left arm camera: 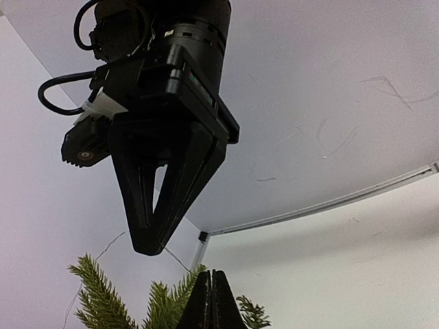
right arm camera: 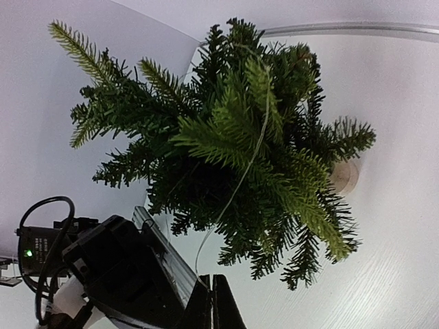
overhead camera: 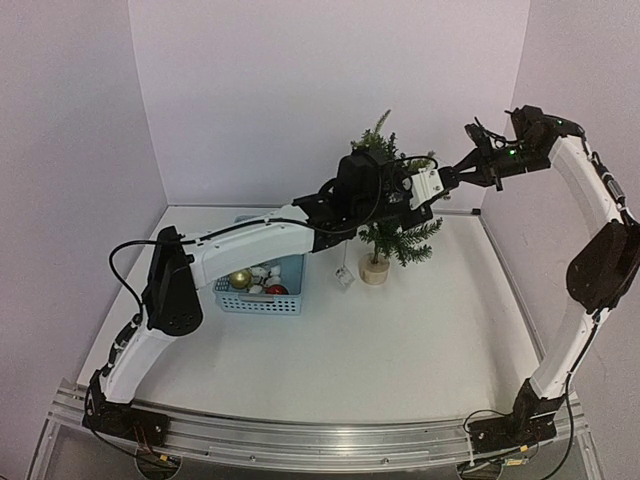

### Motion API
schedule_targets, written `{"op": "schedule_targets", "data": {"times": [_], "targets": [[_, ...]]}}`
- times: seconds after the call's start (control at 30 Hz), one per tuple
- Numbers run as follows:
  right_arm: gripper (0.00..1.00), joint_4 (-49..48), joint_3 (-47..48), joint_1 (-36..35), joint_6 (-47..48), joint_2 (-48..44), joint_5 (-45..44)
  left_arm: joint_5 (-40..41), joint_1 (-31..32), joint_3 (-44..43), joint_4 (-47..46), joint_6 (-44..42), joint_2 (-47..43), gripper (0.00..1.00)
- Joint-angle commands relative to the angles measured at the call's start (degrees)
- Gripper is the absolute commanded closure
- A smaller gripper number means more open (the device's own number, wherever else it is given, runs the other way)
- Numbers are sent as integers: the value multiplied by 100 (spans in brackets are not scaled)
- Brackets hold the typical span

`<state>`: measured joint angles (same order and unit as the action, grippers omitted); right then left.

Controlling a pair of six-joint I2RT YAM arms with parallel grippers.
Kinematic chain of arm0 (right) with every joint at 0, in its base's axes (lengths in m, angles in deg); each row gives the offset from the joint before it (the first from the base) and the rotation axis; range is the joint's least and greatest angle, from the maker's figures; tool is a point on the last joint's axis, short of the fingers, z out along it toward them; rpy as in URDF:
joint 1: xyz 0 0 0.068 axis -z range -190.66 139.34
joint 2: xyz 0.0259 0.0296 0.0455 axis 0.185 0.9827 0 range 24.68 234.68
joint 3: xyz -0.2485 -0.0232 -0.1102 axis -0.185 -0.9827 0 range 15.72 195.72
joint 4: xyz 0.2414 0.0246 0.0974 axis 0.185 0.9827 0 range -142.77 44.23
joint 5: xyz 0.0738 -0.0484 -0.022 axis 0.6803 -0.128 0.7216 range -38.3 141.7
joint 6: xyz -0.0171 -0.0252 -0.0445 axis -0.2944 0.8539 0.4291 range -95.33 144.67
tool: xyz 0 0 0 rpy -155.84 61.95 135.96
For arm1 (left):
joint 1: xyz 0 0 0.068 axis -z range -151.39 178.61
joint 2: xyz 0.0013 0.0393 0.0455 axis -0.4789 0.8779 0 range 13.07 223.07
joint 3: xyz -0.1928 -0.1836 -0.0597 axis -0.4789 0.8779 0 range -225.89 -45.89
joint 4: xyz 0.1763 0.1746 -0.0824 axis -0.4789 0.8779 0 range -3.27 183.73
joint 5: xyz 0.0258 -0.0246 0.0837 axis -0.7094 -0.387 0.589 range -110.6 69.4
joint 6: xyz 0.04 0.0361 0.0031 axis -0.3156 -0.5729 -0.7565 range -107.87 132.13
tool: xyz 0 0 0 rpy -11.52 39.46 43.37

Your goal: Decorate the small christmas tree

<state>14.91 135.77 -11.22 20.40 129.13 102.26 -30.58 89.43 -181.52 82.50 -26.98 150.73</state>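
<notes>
The left gripper has its jaws pressed tight together, the small christmas tree poking up just beneath them. Close by, the right gripper is closed too, above the tree. I can't tell whether either pinches the thin thread.

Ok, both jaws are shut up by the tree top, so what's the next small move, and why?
Probably lower the thin thread onto a branch of the small christmas tree: it lies across the crown, with both jaws shut close by.
</notes>
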Motion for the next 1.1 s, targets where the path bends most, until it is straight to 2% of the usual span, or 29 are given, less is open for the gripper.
{"op": "schedule_targets", "data": {"times": [0.0,0.17,0.27,0.37,0.47,0.67,0.83,0.87,0.97,1.07], "targets": [[100,-490,-173,13,-293,-148,-90,-628,193,-70,1670,857,-1026,100],[100,-624,-376,14,-341,-76,-234,-843,194,-256,2766,1478,-1190,100],[100,-681,-503,13,-348,-75,-158,-767,186,95,3269,1731,-1362,100],[100,-777,-707,13,-378,-92,-48,-640,168,779,3321,1832,-1607,100],[100,-903,-881,13,-437,-130,37,-540,80,1074,3274,1987,-1695,100],[100,-1217,-1231,-68,-627,-220,238,-373,-152,1111,3195,1992,-1668,100],[100,-1181,-1531,-81,-159,-516,577,-1016,-157,697,3371,1533,-1690,100],[100,-1181,-1588,-76,-48,-568,713,-1079,-156,558,3370,1430,-1671,99],[100,-1195,-1733,-84,226,-722,1302,-1030,-158,264,3121,998,-1607,83],[100,-1189,-1789,-80,364,-856,1458,-859,-160,76,2875,605,-1475,73]]}}
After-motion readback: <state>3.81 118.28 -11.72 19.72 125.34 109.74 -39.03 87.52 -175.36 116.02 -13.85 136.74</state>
